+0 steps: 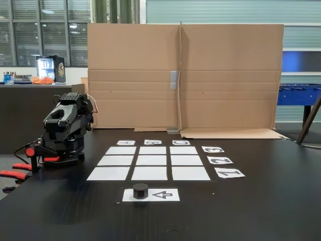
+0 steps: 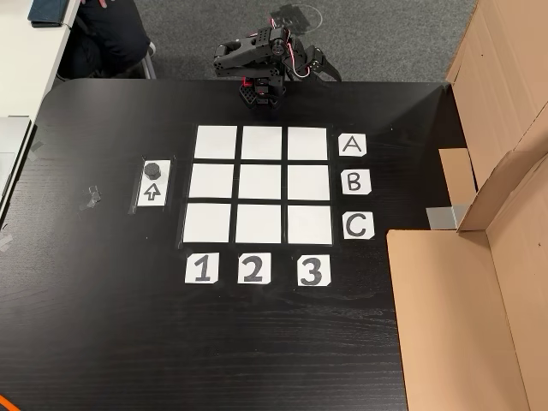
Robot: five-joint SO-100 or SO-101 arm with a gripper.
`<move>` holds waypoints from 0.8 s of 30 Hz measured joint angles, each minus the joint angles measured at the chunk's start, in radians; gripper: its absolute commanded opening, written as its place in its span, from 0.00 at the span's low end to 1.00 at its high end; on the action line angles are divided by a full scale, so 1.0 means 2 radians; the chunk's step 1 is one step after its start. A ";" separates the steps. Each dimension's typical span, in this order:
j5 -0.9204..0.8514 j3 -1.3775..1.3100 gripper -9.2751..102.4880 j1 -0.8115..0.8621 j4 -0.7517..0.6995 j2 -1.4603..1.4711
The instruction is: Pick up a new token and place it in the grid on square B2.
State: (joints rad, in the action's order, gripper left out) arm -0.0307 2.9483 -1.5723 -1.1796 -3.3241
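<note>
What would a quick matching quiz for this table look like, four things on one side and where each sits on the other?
Things:
1. token
2. arm
3. label A
4. label 2

Places, in the view from above:
a. below the grid's middle column
b. on the arrow strip
c. right of the grid's top row
d. folded at the table's far edge

Pairs: 1-b, 2-d, 3-c, 4-a

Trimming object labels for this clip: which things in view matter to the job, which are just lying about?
Job:
- token on the arrow strip
- grid
- square B2
- labels A B C, 1 2 3
- folded arm

Lying about:
- cardboard
- tape scrap
- red clamps
</note>
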 measured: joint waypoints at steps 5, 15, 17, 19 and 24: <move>0.001 -0.089 0.22 0.014 0.064 0.123; 0.001 -0.135 0.21 0.014 0.072 0.337; 0.001 -0.140 0.21 0.014 0.072 0.337; 0.001 -0.146 0.21 0.018 0.071 0.337; 0.004 -0.166 0.22 0.038 0.071 0.337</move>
State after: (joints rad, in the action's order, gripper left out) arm -0.0230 2.6170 -1.4972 -1.0370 -2.6492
